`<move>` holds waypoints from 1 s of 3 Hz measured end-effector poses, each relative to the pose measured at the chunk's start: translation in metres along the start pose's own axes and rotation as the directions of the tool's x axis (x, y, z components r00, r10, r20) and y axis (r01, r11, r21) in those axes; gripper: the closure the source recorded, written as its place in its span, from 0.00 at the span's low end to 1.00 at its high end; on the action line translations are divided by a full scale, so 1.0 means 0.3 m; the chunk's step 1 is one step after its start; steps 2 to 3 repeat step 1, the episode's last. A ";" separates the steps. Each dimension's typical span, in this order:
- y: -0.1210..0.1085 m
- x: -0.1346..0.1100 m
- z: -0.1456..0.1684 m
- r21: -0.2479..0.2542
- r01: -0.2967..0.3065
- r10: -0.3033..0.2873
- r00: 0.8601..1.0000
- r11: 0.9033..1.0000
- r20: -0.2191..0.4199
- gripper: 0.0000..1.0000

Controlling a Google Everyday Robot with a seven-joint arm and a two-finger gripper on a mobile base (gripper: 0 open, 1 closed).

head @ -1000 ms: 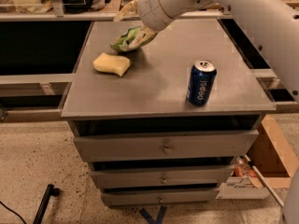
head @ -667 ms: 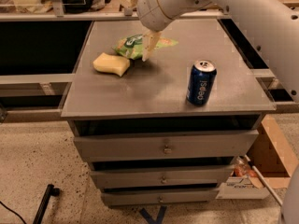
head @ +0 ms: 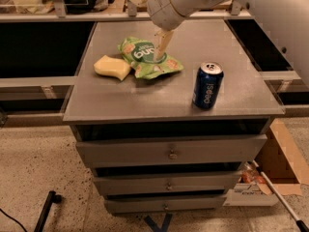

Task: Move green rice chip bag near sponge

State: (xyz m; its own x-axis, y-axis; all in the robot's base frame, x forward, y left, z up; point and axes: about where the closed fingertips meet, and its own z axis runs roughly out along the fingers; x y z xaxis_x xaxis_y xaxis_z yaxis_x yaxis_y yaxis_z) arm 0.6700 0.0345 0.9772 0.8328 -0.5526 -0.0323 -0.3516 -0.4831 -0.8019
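Change first: a second ago the green rice chip bag (head: 147, 59) hung off the table (head: 145, 98) in the claw (head: 160, 51), up at the back above the sponge (head: 112, 67). A bit later it was coming down beside the sponge. Now it lies flat on the table, logo side up, just right of the sponge. Its left edge is right against the sponge's right end, and we can't say for sure whether they touch.

In our judgement the placing part of the task is basically done. The bag is near the sponge and well apart from the blue Pepsi can (head: 208, 85), which stands upright toward the front right.

The claw sits directly over the bag, its tip pointing down at the dark green logo. We can't confirm from this angle whether it touches the bag's top surface or how far above it might be.

The claw is wide open, though the view shows only a pale tapered tip under the big round wrist. The bag does look settled on the table rather than hanging, so we judge it released.

What's left, as we see it, is lifting straight up so the crinkly bag isn't dragged off the sponge.
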 end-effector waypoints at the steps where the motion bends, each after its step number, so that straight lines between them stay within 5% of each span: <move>1: 0.000 0.000 0.000 0.000 0.000 0.000 1.000 1.000 0.000 0.00; 3: 0.000 0.000 0.000 0.000 0.000 0.000 1.000 1.000 0.000 0.00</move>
